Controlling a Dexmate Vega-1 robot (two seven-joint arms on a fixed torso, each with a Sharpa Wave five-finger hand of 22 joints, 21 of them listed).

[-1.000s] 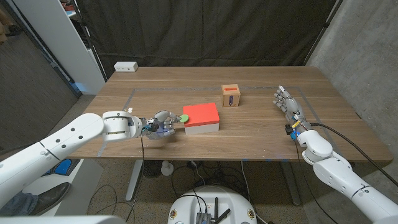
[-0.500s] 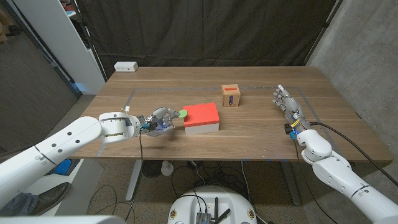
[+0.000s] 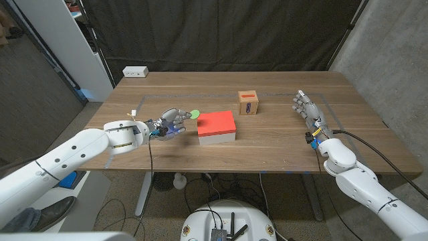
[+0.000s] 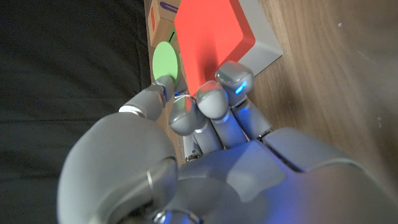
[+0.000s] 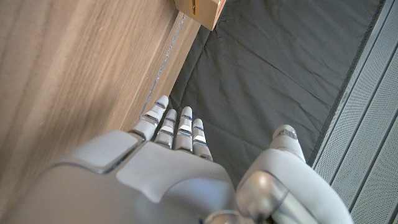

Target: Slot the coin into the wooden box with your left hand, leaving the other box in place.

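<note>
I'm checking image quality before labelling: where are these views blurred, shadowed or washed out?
Head view: sharp and evenly lit, with a soft shadow under the left hand and beside the red-topped box. Left wrist view: the near hand is blurred, while the green coin is clear. Right wrist view: the right hand is soft-focused, and the tabletop is bright with its grain still visible.

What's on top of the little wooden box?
The wooden box has a dark slot with a red patch on its top. Nothing sits on it. Its inside is hidden.
</note>
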